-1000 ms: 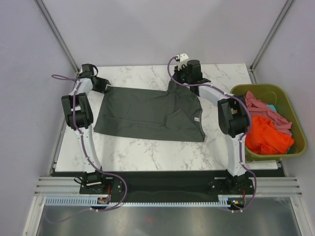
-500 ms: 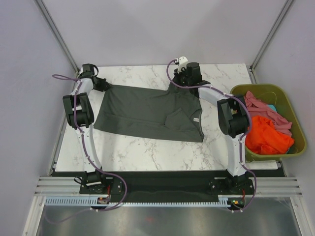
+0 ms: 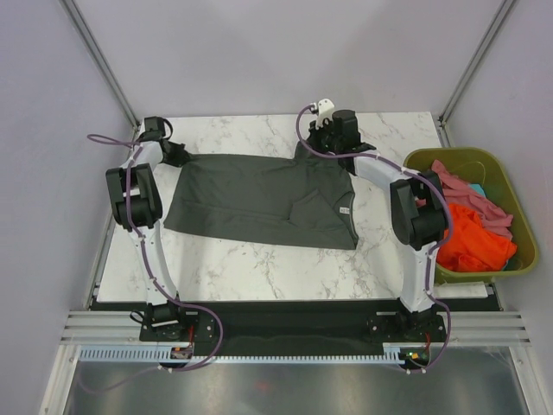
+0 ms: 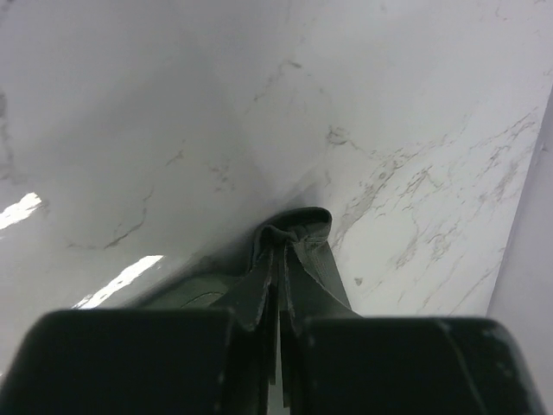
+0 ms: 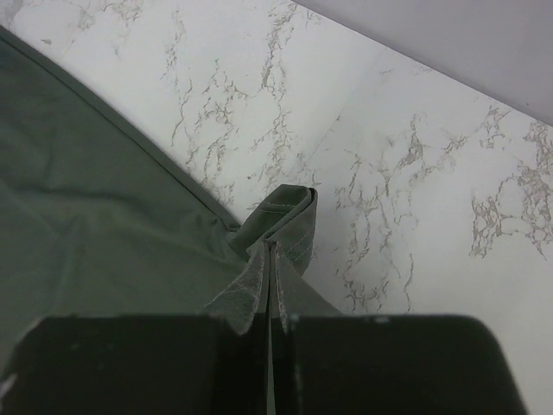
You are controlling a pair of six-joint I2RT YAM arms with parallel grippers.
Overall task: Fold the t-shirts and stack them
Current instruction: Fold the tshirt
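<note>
A dark charcoal grey t-shirt (image 3: 263, 197) lies spread on the marble table (image 3: 259, 259), its collar and label towards the right. My left gripper (image 3: 177, 155) is shut on the shirt's far-left corner; the left wrist view shows bunched cloth (image 4: 289, 246) pinched between the fingers. At the far-right corner my right gripper (image 3: 321, 143) is shut too, with a folded hem (image 5: 285, 220) squeezed between its fingers. More t-shirts, an orange one (image 3: 471, 242) and a pink one (image 3: 462, 186), lie in the bin.
An olive-green plastic bin (image 3: 510, 194) stands off the table's right edge, beside the right arm's elbow (image 3: 421, 212). Grey walls close in on the left, right and far sides. Bare marble shows in front of the shirt.
My left gripper has closed on the shirt's far-left corner. The right arm's elbow has swung a little to the right, towards the bin. The shirt has barely shifted.
</note>
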